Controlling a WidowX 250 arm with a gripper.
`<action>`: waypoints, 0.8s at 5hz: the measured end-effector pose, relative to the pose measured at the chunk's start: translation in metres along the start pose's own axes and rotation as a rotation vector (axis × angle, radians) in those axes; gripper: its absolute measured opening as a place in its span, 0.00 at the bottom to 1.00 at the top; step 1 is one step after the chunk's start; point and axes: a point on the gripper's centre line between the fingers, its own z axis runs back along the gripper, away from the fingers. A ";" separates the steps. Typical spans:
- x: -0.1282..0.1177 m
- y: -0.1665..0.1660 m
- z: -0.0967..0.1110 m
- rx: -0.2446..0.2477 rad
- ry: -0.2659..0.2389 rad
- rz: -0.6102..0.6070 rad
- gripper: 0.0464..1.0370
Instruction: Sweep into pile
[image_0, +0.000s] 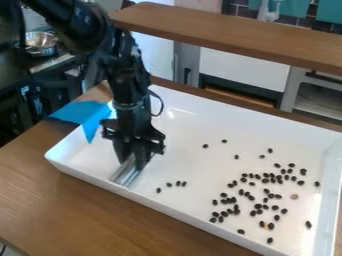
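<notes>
The black gripper (138, 154) hangs over the left part of the white tray, shut on a shiny silver metal piece (125, 174). This piece slants down and left to the tray floor near the front wall. Dark beans (268, 180) lie scattered over the tray's right half, denser in loose clusters toward the middle right and front. A small group of beans (178, 183) lies apart, to the right of the metal piece. One lighter tan piece (294, 196) sits among the beans at the right.
The white tray (87, 173) has raised walls and stands on a brown wooden table (73, 215). Blue material (80, 114) drapes over the middle of its left wall. A wooden shelf (227, 32) runs behind, above white cabinets. A metal bowl (41, 42) stands at the upper left.
</notes>
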 end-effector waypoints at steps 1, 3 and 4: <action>0.002 -0.012 -0.001 0.001 -0.022 0.018 0.32; 0.004 -0.041 -0.004 -0.006 -0.032 0.037 0.32; 0.001 -0.075 -0.008 -0.047 -0.010 0.030 0.32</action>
